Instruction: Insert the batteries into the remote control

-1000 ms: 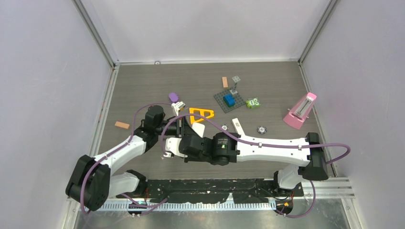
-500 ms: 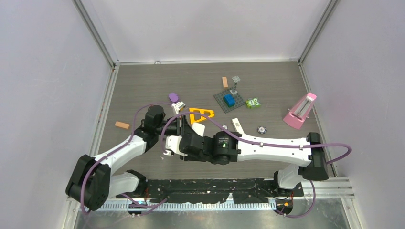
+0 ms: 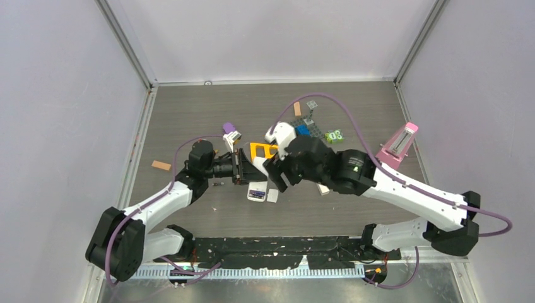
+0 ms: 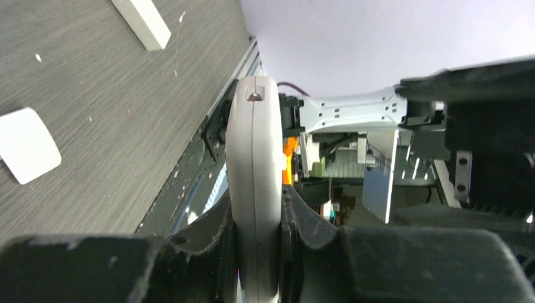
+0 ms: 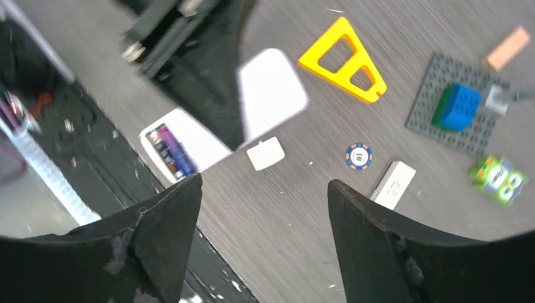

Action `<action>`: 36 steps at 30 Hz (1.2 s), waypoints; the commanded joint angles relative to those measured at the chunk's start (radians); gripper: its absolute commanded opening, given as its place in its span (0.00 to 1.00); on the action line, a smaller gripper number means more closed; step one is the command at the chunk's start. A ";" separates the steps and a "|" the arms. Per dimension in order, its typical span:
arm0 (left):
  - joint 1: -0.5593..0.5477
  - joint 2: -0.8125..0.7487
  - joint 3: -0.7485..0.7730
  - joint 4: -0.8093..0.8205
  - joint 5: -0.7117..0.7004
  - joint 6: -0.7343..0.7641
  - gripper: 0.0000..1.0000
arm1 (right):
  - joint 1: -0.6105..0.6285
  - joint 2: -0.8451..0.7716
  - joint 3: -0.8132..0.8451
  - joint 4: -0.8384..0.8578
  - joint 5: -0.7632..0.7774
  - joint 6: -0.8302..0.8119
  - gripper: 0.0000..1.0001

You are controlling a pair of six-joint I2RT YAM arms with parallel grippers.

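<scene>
Jaws of the left gripper [image 4: 257, 218] are clamping the white remote control [image 4: 254, 151] edge-on; those of the right gripper [image 5: 264, 187] are hanging wide apart, carrying nothing. The remote control's bay is facing up over the table [image 5: 296, 208], a small white cover [image 5: 265, 153] lying just beside, the batteries [image 5: 170, 151] sitting inside the bay. Probably the cover is coming next: the right rising at a tilt, the left holding steady.

Top cam sits high behind the arm bases, looking down on the whole table [image 3: 189, 113]. Left wrist cam is jammed against the remote [image 4: 254, 183], staring low along the tabletop. The right wrist one looks down from higher up, sharing the yellow triangle [image 5: 341, 29] with the top view.
</scene>
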 commanded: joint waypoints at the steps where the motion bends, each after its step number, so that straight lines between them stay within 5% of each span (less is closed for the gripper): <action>1: -0.003 -0.051 -0.032 0.200 -0.096 -0.139 0.00 | -0.118 -0.080 -0.074 0.098 -0.030 0.322 0.87; 5: -0.003 -0.075 -0.051 0.370 -0.163 -0.261 0.00 | -0.148 -0.126 -0.166 0.212 -0.069 0.468 0.99; 13: -0.006 -0.169 -0.048 0.387 -0.271 -0.289 0.00 | -0.164 -0.147 -0.252 0.345 -0.121 0.635 0.97; 36: -0.008 -0.165 -0.029 0.377 -0.281 -0.311 0.00 | -0.166 -0.123 -0.265 0.405 -0.243 0.602 0.97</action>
